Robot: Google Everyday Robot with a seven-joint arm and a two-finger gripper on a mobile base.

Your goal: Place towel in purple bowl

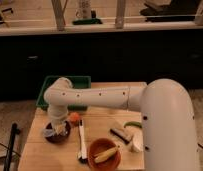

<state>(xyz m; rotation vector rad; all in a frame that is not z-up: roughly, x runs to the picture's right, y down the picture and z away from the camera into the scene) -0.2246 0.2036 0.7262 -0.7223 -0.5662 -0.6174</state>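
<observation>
The purple bowl (pixel 58 135) sits at the front left of the wooden table (pixel 100 120). A pale crumpled towel (pixel 51 132) lies in it, under the arm's end. My gripper (pixel 59 128) hangs straight over the bowl, its tip down at the towel. The white arm (pixel 95 97) reaches in from the right across the table.
A green bin (pixel 44 95) stands at the back left. An orange fruit (pixel 74 118) lies beside the bowl. A long utensil (pixel 81 140) lies in the middle. An orange bowl with a banana (pixel 104 152) is at the front. A brush and green item (pixel 126 129) lie on the right.
</observation>
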